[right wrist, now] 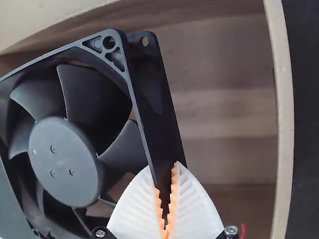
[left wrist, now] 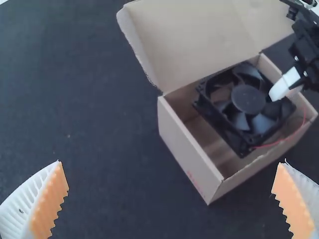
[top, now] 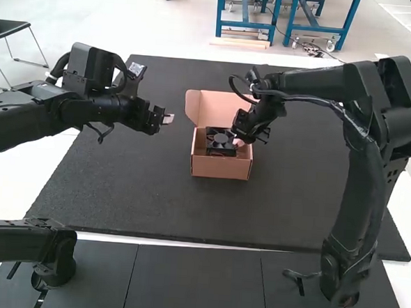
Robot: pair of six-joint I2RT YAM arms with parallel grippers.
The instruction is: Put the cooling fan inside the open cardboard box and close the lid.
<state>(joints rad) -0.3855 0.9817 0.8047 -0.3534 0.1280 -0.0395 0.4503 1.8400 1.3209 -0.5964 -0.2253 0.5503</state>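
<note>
A black cooling fan (top: 220, 140) (left wrist: 245, 108) (right wrist: 84, 139) lies tilted inside the small open cardboard box (top: 221, 164) (left wrist: 189, 149) at the middle of the black mat. The box lid (top: 212, 107) (left wrist: 199, 40) stands open at the back. My right gripper (top: 238, 139) (left wrist: 284, 87) (right wrist: 166, 209) is down in the box, shut on the fan's frame edge. A thin red wire (left wrist: 284, 137) trails from the fan. My left gripper (top: 164, 118) (left wrist: 169, 199) hovers open to the left of the box, nothing between its fingers.
The black mat (top: 120, 184) covers most of the table, with white table surface (top: 8, 184) around it. Open mat lies in front of and to either side of the box.
</note>
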